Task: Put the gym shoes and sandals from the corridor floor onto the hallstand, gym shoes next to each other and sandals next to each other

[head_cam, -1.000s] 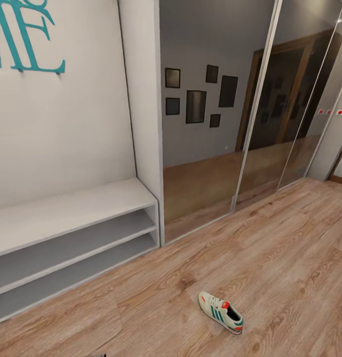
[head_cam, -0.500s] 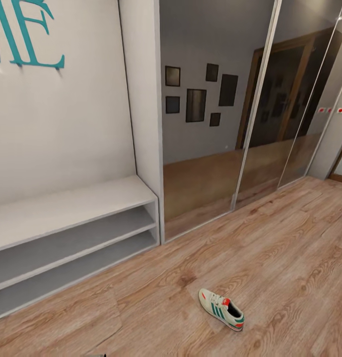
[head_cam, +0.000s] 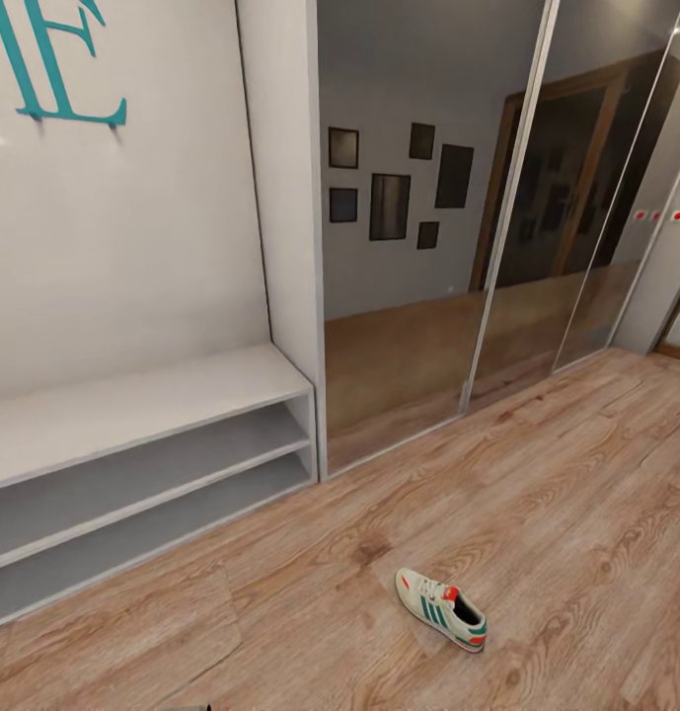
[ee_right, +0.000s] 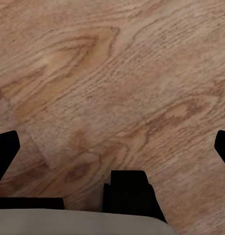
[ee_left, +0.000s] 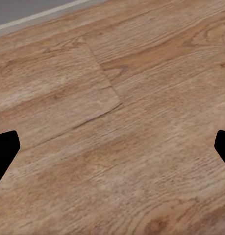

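One gym shoe (head_cam: pixel 440 609), cream-white with green stripes and a red tongue tab, lies alone on the corridor floor (head_cam: pixel 537 513) in the head view. The hallstand (head_cam: pixel 142 434) stands against the left wall, its bench top and two low shelves bare. My left gripper (ee_left: pixel 112 147) hangs open over bare planks, black fingertips (ee_left: pixel 4 149) wide apart at the frame's edges. My right gripper (ee_right: pixel 112 149) is open too, over bare wood. The sandals are out of view.
Tall mirrored sliding doors (head_cam: pixel 478 227) run along the wall right of the hallstand, reflecting framed pictures and a dark door. Teal letters (head_cam: pixel 43 69) hang on the wall above the bench. A dark part of the robot (ee_right: pixel 127 193) shows in the right wrist view.
The whole head view has shifted slightly, so the camera has moved; the shoe and the hallstand stay put on the floor.
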Robot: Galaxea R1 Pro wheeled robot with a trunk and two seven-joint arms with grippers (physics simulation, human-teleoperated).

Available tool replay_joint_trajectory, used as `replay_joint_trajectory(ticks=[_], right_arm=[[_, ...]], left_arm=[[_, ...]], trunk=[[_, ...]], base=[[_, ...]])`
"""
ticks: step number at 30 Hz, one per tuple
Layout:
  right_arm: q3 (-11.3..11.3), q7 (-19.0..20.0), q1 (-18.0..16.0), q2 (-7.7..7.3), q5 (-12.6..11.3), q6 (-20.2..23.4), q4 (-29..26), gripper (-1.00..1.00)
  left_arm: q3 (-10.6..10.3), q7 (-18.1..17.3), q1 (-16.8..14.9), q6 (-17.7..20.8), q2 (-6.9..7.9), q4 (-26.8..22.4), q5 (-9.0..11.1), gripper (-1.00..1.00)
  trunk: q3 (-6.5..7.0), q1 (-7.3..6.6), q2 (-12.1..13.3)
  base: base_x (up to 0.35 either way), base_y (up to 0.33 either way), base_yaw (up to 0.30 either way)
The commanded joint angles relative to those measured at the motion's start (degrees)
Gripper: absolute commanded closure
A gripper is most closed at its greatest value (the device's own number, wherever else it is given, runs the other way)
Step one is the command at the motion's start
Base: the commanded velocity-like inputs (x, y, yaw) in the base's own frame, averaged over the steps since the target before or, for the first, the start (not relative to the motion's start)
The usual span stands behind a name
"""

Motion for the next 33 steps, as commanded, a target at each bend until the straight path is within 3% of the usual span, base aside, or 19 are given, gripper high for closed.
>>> replay_joint_trajectory(ticks=[1, 8, 13, 19, 33], right_arm=[[0.01, -0.06, 0.01, 0.01, 0.06, 0.32, -0.1, -1.0], [-0.34, -0.26, -0.25, -0.02, -0.21, 0.75, -0.43, -1.0], [-0.52, -0.49, -7.07, -0.03, -0.22, 3.77, -3.06, -1.0], [-0.45, -0.29, -11.04, -0.08, -0.44, 11.09, -4.18, -1.0], [-0.18, -0.01, -11.56, -0.01, -0.48, 11.45, -3.53, -1.0]], left_arm=[[0.02, 0.02, -0.03, -0.18, 0.0, 0.03, 0.05, -1.0], [0.02, 0.02, -0.03, -0.18, 0.0, 0.03, 0.05, -1.0], [0.02, 0.02, -0.03, -0.18, 0.0, 0.03, 0.02, -1.0], [0.02, 0.02, -0.03, -0.18, 0.0, 0.03, -0.02, -1.0], [0.08, 0.02, -0.05, -0.18, 0.03, -0.24, -0.09, -1.0]], trunk=[[-0.24, 0.22, -0.44], [-1.49, 1.75, -3.24], [-2.39, 2.85, -5.25], [-3.47, 4.17, -7.66], [-5.98, 7.24, -13.27]], base=[[0.0, 0.0, 0.0], [0.0, 0.0, 0.0], [0.0, 0.0, 0.0], [0.0, 0.0, 0.0], [0.0, 0.0, 0.0]])
